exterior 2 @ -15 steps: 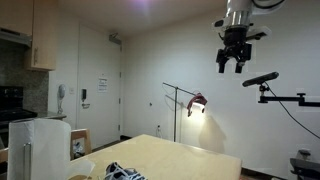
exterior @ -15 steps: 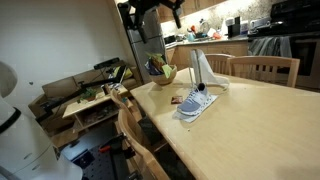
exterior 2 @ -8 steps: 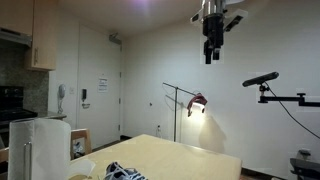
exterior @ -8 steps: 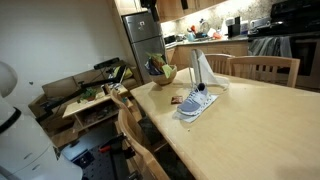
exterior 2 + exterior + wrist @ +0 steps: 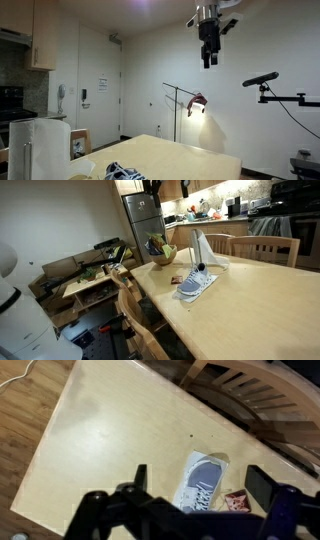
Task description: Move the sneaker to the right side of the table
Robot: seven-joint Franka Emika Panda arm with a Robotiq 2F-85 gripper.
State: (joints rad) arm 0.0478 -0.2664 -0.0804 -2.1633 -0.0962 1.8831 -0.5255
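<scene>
Caught mid-air: the arm's fingers [image 5: 208, 58] are hanging high over the surface [image 5: 195, 158], close to the ceiling in an exterior view, pointing straight down and well apart from everything below. In the wrist view the two dark fingers are standing spread as wide as they go; nothing is being held between them.

The sneaker [image 5: 197, 283], grey-blue with a white sole, is lying on a white sheet on the pale wood in an exterior view, near the long edge and toward the end facing the refrigerator [image 5: 146, 218]. A small dark-red item [image 5: 175, 280] is resting just beside it at 9 o'clock; a bowl [image 5: 163, 253] of snack packets is sitting at 11 o'clock, near the corner; a white upright object [image 5: 205, 248] is standing behind it at 12 o'clock. A wooden chair [image 5: 265, 248] is waiting at the far side of the surface; a lower cluttered table [image 5: 95, 280] is sitting off at 9 o'clock.

From the wrist camera, looking straight down, the sneaker is showing far beneath the gap between the fingers, at 4 o'clock from the frame's centre; its laced front is pointing toward 1 o'clock, and the small dark-red item is lying at its 4 o'clock, just beside the sole; the wood around it is showing bare toward 10 o'clock.
</scene>
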